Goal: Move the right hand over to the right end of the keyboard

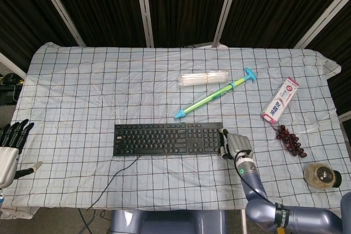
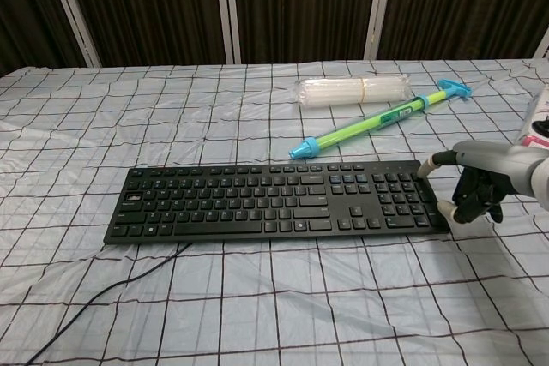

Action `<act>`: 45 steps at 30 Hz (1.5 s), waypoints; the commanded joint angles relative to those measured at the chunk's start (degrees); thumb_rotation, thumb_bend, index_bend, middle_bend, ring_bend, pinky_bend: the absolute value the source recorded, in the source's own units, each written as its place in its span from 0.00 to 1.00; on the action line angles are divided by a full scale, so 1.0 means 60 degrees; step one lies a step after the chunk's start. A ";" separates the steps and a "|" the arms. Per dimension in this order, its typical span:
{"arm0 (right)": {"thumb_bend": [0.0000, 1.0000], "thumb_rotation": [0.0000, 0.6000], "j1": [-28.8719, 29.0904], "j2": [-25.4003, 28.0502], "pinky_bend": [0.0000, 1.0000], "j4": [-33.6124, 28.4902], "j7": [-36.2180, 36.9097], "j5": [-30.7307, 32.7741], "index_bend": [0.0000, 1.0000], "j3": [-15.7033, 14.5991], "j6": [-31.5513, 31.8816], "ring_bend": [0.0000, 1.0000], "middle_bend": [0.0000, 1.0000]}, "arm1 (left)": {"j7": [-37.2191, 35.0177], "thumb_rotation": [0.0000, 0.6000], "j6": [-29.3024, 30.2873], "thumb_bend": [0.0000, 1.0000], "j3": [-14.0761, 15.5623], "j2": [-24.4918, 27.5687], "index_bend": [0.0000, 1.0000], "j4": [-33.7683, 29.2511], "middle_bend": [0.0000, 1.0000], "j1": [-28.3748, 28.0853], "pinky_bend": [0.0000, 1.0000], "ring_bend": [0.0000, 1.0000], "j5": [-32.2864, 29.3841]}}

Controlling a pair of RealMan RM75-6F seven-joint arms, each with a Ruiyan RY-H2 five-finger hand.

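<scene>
The black keyboard (image 1: 168, 139) (image 2: 274, 201) lies lengthwise in the near middle of the checked cloth. My right hand (image 1: 235, 145) (image 2: 476, 186) is at its right end, low over the cloth. Its fingers are curled in with nothing in them. A fingertip (image 2: 426, 166) reaches to the keyboard's far right corner, and the thumb (image 2: 446, 209) sits by the near right corner. My left hand (image 1: 10, 147) hangs off the table's left edge with its fingers straight and apart, holding nothing; it shows only in the head view.
Behind the keyboard lie a green and blue syringe-like toy (image 1: 216, 93) and a clear plastic roll (image 1: 204, 78). To the right are a toothpaste box (image 1: 279, 100), dark grapes (image 1: 289, 140) and a round jar (image 1: 322, 175). The keyboard cable (image 2: 94, 306) trails off the front edge.
</scene>
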 commanded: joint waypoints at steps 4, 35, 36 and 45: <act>0.54 1.00 0.0094 -0.0117 0.62 0.0192 0.0022 0.0094 0.14 -0.0010 -0.0042 0.82 0.86 | 0.0002 1.00 -0.0007 0.08 0.0006 0.0004 0.00 -0.0010 0.00 0.0004 0.00 0.00 -0.0013; 0.37 1.00 -0.1762 0.3013 0.26 -0.2532 0.1872 -0.5146 0.01 -0.1508 0.1984 0.19 0.28 | 0.0100 1.00 0.0086 0.08 0.0054 0.0020 0.00 -0.0042 0.00 0.0064 0.00 0.00 0.0039; 0.33 1.00 -0.1964 0.3225 0.21 -0.2538 0.2154 -0.5632 0.00 -0.1711 0.2033 0.10 0.18 | 0.0118 1.00 0.0092 0.08 0.0056 0.0014 0.00 -0.0045 0.00 0.0067 0.00 0.00 0.0044; 0.16 1.00 -0.3911 0.3996 0.00 -0.0631 0.3623 -0.9279 0.00 -0.3132 0.3862 0.00 0.00 | 0.0179 1.00 0.0224 0.08 0.0059 -0.0010 0.00 0.0007 0.00 0.0132 0.00 0.00 0.0083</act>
